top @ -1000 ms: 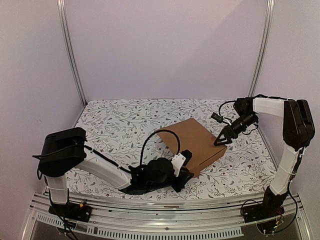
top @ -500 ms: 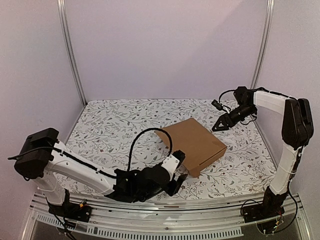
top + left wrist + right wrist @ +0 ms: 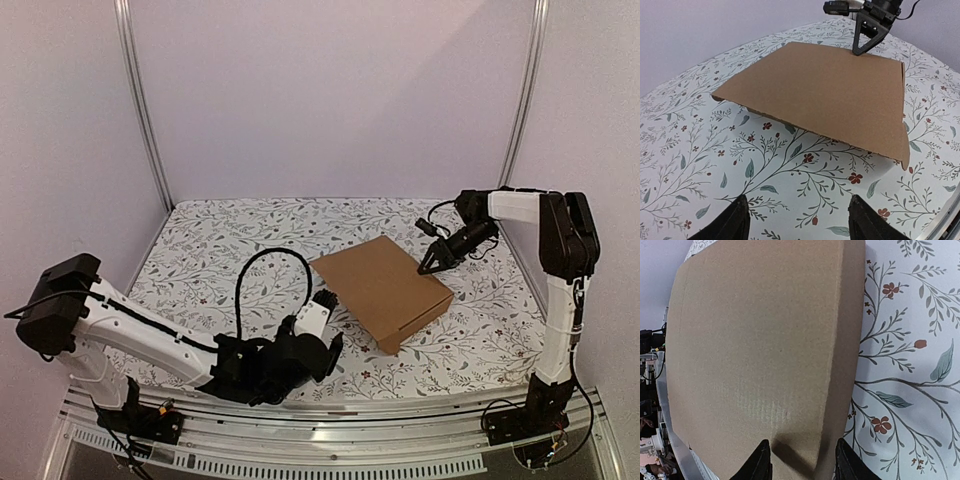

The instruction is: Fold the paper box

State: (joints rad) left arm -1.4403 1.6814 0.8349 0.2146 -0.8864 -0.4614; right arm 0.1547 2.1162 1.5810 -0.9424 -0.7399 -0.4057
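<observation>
The paper box (image 3: 381, 288) is plain brown cardboard, closed into a flat square, lying right of centre on the flowered cloth. My left gripper (image 3: 328, 326) is raised just off the box's near-left side, not touching it. In the left wrist view its fingers (image 3: 735, 222) stand wide apart over bare cloth, with the box (image 3: 825, 97) ahead. My right gripper (image 3: 432, 263) points down at the box's far right edge. In the right wrist view it (image 3: 802, 462) hovers partly open over the box top (image 3: 755, 350) near that edge, gripping nothing. It also shows in the left wrist view as the right gripper (image 3: 866, 44).
The flowered tablecloth (image 3: 230, 250) covers the whole table. White walls and two metal posts (image 3: 140, 110) bound the back and sides. The left arm's black cable (image 3: 262, 262) loops up over the cloth left of the box.
My left gripper let go at the box's near corner, opened and drew back to the left. My right gripper left the right corner, moved to the far right edge and narrowed.
</observation>
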